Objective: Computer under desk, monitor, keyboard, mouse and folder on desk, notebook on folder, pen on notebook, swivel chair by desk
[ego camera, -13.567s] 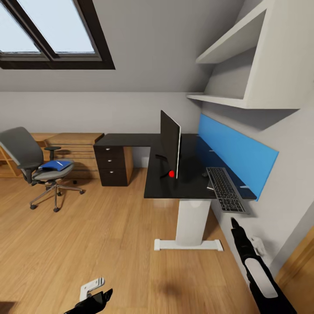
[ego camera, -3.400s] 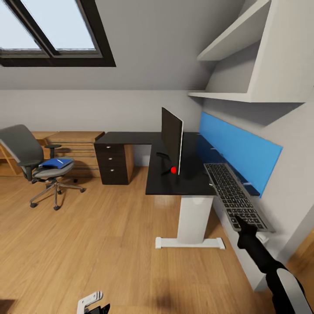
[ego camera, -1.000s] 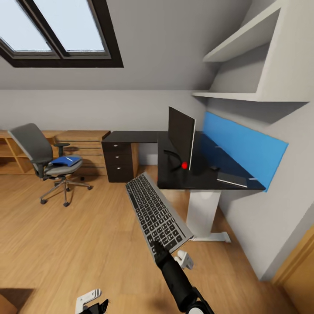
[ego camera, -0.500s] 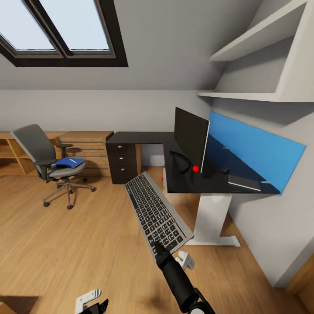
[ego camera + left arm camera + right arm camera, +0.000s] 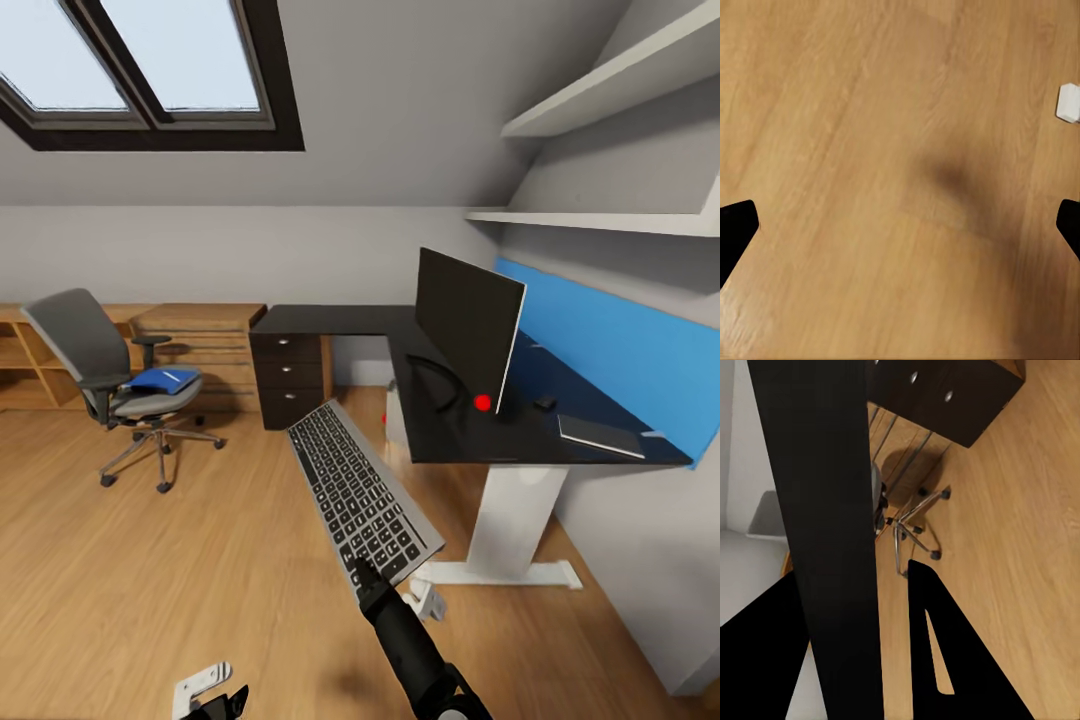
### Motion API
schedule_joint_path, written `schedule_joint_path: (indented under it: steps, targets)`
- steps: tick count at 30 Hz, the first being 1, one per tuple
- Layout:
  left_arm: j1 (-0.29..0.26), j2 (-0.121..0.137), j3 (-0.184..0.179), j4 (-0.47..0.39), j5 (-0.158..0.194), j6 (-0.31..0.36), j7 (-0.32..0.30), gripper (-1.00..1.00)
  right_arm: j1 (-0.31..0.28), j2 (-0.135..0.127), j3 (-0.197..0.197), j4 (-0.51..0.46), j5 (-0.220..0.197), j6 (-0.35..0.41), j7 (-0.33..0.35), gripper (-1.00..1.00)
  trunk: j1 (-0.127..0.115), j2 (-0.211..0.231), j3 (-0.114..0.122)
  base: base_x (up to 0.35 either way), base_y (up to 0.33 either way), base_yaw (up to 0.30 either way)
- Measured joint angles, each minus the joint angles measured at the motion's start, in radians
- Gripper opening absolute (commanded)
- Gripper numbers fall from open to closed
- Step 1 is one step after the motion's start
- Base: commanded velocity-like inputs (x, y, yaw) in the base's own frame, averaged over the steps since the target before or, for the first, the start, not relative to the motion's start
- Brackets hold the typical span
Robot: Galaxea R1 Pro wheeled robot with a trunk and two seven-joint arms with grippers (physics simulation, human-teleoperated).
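My right gripper (image 5: 362, 574) is shut on the near end of the keyboard (image 5: 362, 488), holding it tilted in the air over the floor, left of the desk (image 5: 440, 432). The keyboard's dark underside (image 5: 825, 510) runs between the black fingers (image 5: 945, 660). The monitor (image 5: 468, 326) stands on the desk, with the mouse (image 5: 545, 403) and the notebook (image 5: 600, 436) to its right. Under the desk sits the grey computer (image 5: 397, 428). The blue folder (image 5: 160, 380) lies on the swivel chair (image 5: 110, 385) at the left. My left gripper (image 5: 900, 229) hangs open, low over bare floor.
A black drawer unit (image 5: 292, 378) closes the desk's left wing, with a wooden dresser (image 5: 200, 342) beside it behind the chair. The desk's white leg and foot (image 5: 510, 530) stand close right of the keyboard. A blue wall panel (image 5: 640, 370) and grey shelves (image 5: 600, 215) line the right wall.
My right gripper took the keyboard off the desk's right end and carried it out over the floor. In the last second the camera has shifted, and the held keyboard stays put in view.
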Motion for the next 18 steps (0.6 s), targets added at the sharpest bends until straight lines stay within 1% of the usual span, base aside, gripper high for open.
schedule_joint_path:
  steps: [13, 15, 17, 18]
  targets:
    - [0.0, 0.001, 0.0, 0.0, 0.0, 0.0, 0.0, 1.0, 0.0, -0.003, 0.008, 0.0, -0.003, -0.001, 0.006, -1.0, 0.0, 0.0, 0.0, 0.262, 0.233, 0.0]
    - [0.0, 0.004, 0.002, 0.0, 0.0, 0.0, 0.001, 1.0, 0.0, -0.003, 0.005, 0.0, -0.003, -0.001, 0.007, -1.0, 0.0, 0.0, 0.0, 0.262, 0.233, 0.0]
    - [0.0, 0.021, 0.002, 0.0, 0.001, 0.0, 0.003, 1.0, 0.0, -0.003, 0.001, 0.0, -0.002, -0.001, 0.006, -1.0, 0.0, 0.0, 0.0, 0.299, 0.136, 0.0]
    - [0.0, 0.021, 0.002, 0.0, 0.001, 0.0, 0.003, 1.0, 0.0, -0.003, 0.0, 0.0, -0.002, -0.001, 0.006, -1.0, 0.0, 0.0, 0.0, 0.307, 0.114, 0.0]
